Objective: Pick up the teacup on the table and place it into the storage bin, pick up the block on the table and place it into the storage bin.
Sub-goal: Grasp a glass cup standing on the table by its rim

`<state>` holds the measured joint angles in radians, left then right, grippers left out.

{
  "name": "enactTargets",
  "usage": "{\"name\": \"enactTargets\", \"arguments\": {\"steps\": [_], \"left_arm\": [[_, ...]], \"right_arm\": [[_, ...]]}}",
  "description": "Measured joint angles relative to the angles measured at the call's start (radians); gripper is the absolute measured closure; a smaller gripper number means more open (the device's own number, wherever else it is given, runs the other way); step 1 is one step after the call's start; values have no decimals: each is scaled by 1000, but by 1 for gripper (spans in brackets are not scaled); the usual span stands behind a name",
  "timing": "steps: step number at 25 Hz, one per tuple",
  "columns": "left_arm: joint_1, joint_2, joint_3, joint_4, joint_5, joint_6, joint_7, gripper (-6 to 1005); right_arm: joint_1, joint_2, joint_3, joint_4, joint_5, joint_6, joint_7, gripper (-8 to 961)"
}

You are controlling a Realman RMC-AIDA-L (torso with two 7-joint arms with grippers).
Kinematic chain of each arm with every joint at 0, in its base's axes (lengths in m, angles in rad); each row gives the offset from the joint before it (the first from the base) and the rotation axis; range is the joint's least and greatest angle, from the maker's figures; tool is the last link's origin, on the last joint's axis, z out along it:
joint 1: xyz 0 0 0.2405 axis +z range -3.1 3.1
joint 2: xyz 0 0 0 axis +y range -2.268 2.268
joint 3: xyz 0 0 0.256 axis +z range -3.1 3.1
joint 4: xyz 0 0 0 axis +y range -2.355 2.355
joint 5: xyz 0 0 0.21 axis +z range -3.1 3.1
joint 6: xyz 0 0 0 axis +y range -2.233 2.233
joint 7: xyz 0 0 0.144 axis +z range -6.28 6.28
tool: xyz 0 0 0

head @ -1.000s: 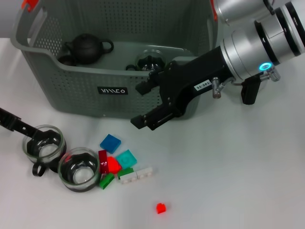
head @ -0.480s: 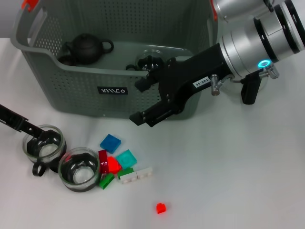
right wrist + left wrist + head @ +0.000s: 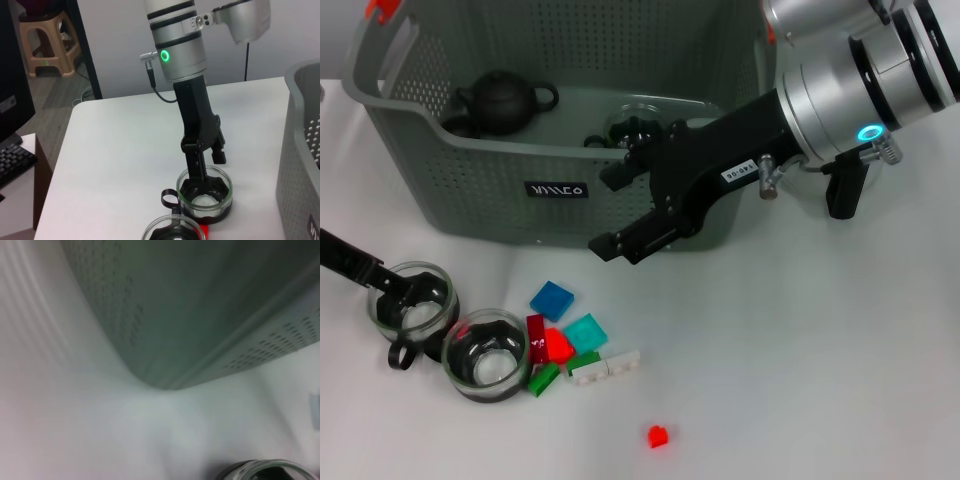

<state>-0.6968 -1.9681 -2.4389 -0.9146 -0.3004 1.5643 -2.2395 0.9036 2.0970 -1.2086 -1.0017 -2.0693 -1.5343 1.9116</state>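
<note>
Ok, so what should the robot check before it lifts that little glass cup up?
1. Left tool is at the clear glass teacup with the black base: ok, one finger is inside the rim and one outside.
2. Grip closed on the rim: not ok, the fingers look apart.
3. Second glass teacup out of the way: cannot tell, it sits very close beside the first.
4. Room in the grey-green perforated storage bin: ok, bare floor shows between the black teapot and the glass cup already inside.
5. Right tool clear of the path: probably ok, it hovers open and empty before the bin's front wall.
</note>
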Motion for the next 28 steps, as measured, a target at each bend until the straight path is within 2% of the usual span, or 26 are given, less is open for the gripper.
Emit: {"name": "enactTargets", "arguments": {"steps": [13,25,28], "left_arm": [[-6,-25,27,4,21,-16,-11,136],[-12,-23,44,22,27,-15,-33,609],[-13,-24,56,24,28,-15,-38,788]], "right_arm": [[0,0,-6,1,1,8,0,53],[0,0,1,1,4,8,0,53],[0,0,1,-1,8,8,0,53]]}}
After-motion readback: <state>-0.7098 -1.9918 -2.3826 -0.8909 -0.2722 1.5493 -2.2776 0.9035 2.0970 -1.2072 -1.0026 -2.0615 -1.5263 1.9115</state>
